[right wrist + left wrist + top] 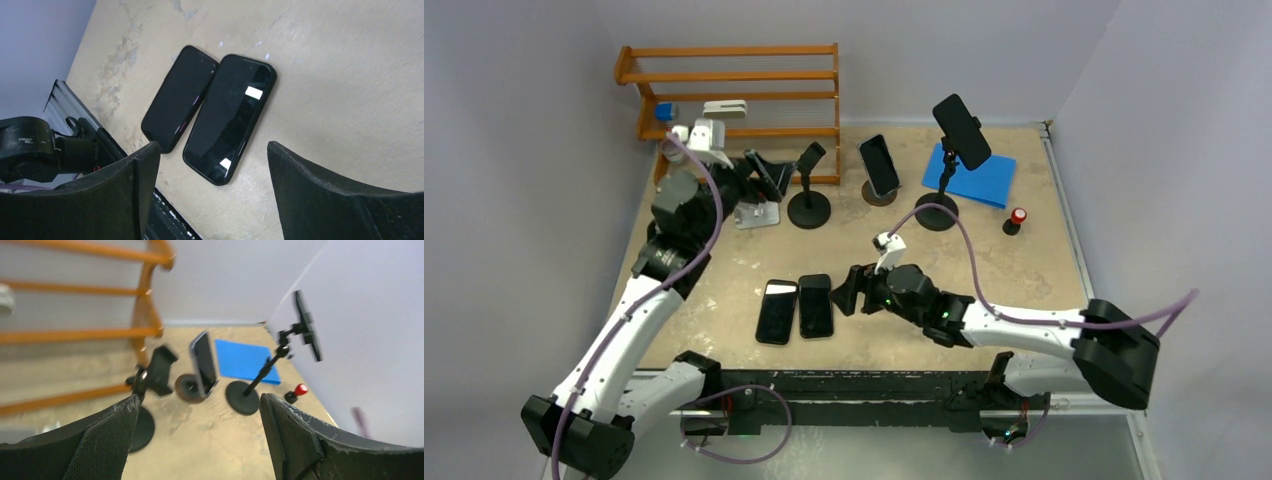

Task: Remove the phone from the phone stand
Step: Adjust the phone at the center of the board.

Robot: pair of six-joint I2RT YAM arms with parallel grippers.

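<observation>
Pincers both gaping empty; removal is looking about half done.
Left pincer (pixel 198 402) is hanging wide open, gripping nothing, at the rear left just beside the rack (pixel 729 90), facing the row of stands. Right pincer (pixel 212 147) is hovering equally open and empty just beside a flat phone (pixel 227 117) and its neighbour (pixel 180 97), both lying on the counter (pixel 1024 280) near its front edge. An empty stand (pixel 809 208) is suggesting those two are already out. Low phone (pixel 879 165) is sitting in the low stand (pixel 876 198) and tall phone (pixel 962 130) is riding the tall stand (pixel 937 212), both awaiting removal. Rack and side wall are crowding the left arm, and the stands are sitting close together. Mid-counter and the right side near the mat (pixel 969 175) are offering open room.
</observation>
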